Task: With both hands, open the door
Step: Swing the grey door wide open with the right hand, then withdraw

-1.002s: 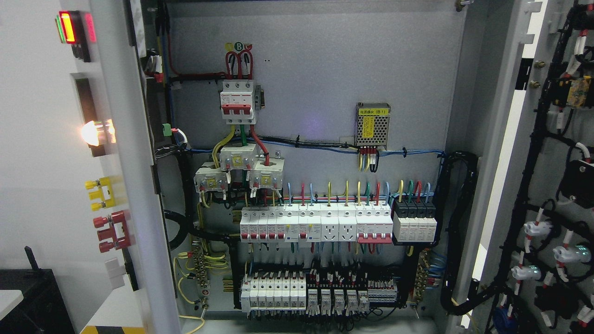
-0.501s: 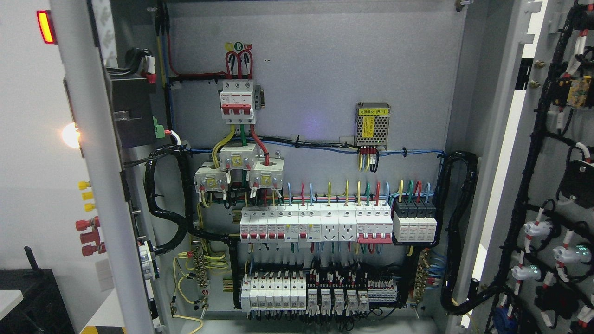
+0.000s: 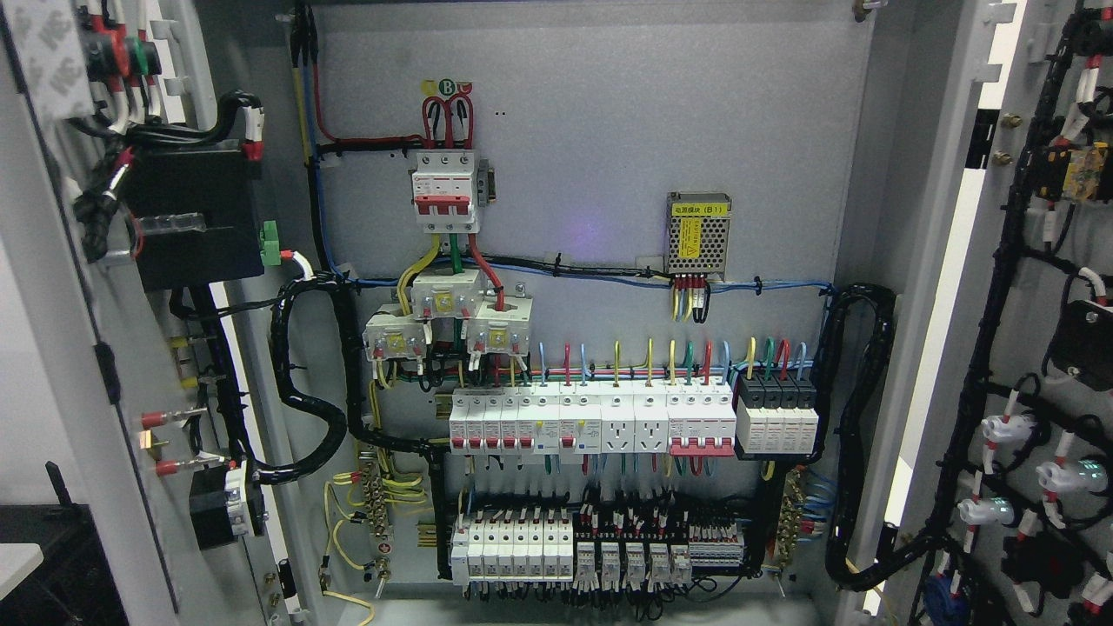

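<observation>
Neither of the robot's hands shows anywhere in the head view, so I cannot tell whether the fingers are spread, curled or gripping an edge; with no fingers to start from, places are given by the picture's sides instead.

At the left stands the grey sheet-metal left door [image 3: 52, 365], swung wide enough that its inner face shows, carrying a black box-shaped module [image 3: 196, 217] and a black corrugated cable loom [image 3: 304, 409] that loops across the hinge gap (slack is presumably left there so the door can swing). At the right, the grey sheet-metal right door [image 3: 1043, 287] is likewise turned outward, its inner side covered in black wiring and white lamp backs.

Between them the grey back panel of the cabinet [image 3: 609, 130] lies fully exposed, with a white three-pole breaker with red levers [image 3: 445, 189], a small perforated metal power supply with a yellow label [image 3: 698, 233] and a row of white breakers [image 3: 591, 422]. The left door is still swinging open.

The right door runs off the frame, so its outer edge and any handle are unseen.
</observation>
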